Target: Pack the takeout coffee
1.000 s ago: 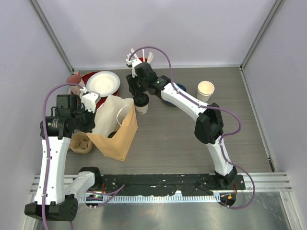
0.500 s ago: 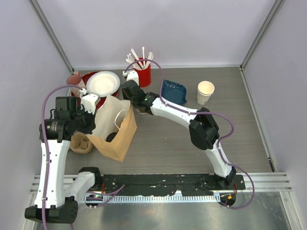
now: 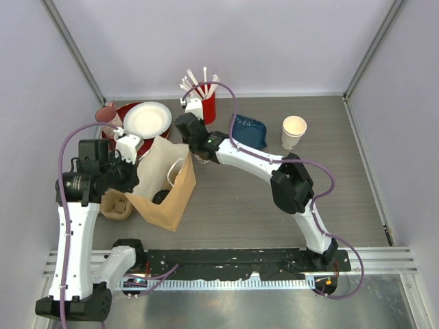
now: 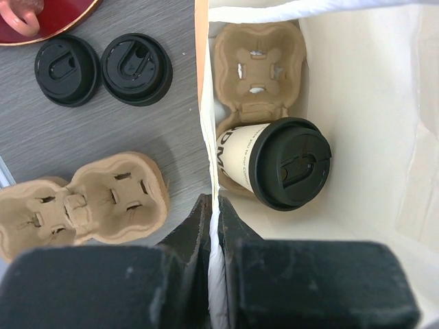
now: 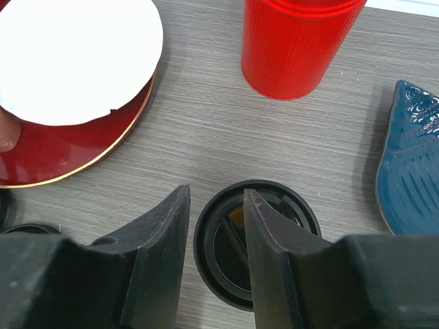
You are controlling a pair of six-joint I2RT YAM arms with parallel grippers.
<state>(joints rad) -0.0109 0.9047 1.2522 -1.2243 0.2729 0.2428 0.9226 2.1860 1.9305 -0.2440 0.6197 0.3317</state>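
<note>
Fig. legend: packing two lidded coffees (you're at cup no. 2).

Table coffee [image 5: 223,257]: lid on, upright on the table just beside the paper bag [image 3: 170,200] and in front of the red straw holder [image 5: 298,44], w/ the blue dish [image 5: 411,164] to its right.

Bagged coffee [image 4: 288,163]: lid on, inside the bag at the near end of the bag carrier [image 4: 257,65]. You can't tell if it is fully seated.

Handling (judgement): thin paper wall, likely to dent under a hard squeeze. Prob. filled, so heavier than it looks and prone to slosh if tipped. The lid is slick plastic, press-fit only, so don't lift by it.

Where to hold: the cup wall just below the lid rim, one finger each side, kept upright.

Right gripper [image 5: 216,199]: jaws apart over the table coffee, nothing clamped. One finger is left of the lid and the other lies across its middle, so you're off-centre.

Left gripper [image 4: 212,205]: fingers pinched together on the bag's rim, holding the mouth open.

Bag contents: one carrier, one coffee. The carrier's far pocket is free (room for no. 2).

Spare carrier [image 4: 82,202]: on the table outside the bag, nothing in it.

Loose lids [image 4: 66,60]: two, flat on the table, on no cup.

Lidless cup [image 3: 293,130]: well apart at the right, not part of the order.
</note>
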